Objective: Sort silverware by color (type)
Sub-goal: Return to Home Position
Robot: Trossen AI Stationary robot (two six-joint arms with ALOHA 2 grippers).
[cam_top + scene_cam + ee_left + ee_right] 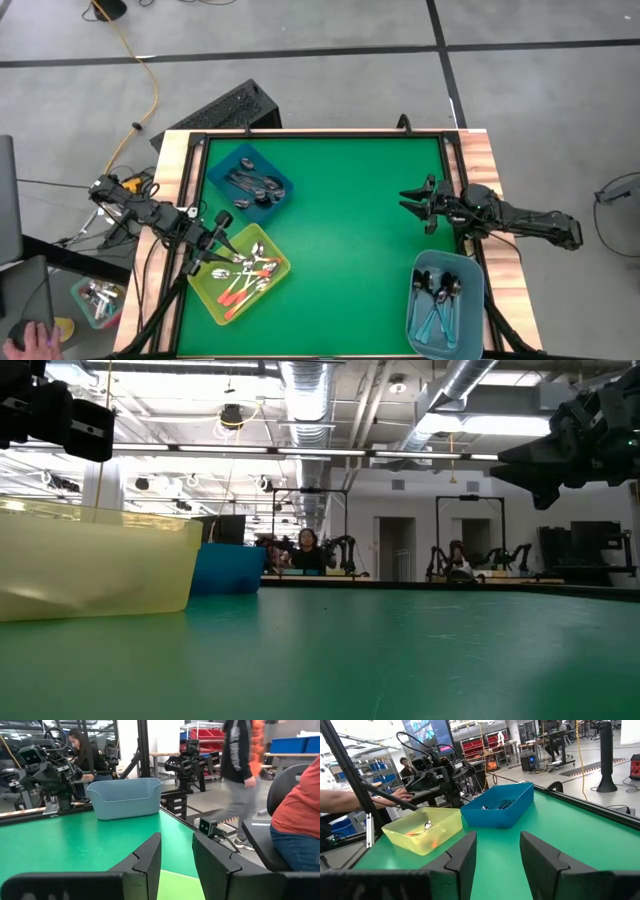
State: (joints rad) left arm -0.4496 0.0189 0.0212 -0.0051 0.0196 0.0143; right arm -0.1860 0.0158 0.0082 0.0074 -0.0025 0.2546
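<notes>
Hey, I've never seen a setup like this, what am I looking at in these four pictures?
Two robot arms work at a green table. One picture looks straight down, one looks level across the tabletop, and two come from cameras on the arms' wrists. Three bins hold spoons: dark spoons in the dark blue bin, orange-handled spoons in the yellow bin, teal-handled spoons in the light blue bin. The left gripper is by the yellow bin, the right gripper near the table's right edge. Both are open and hold nothing.
</notes>
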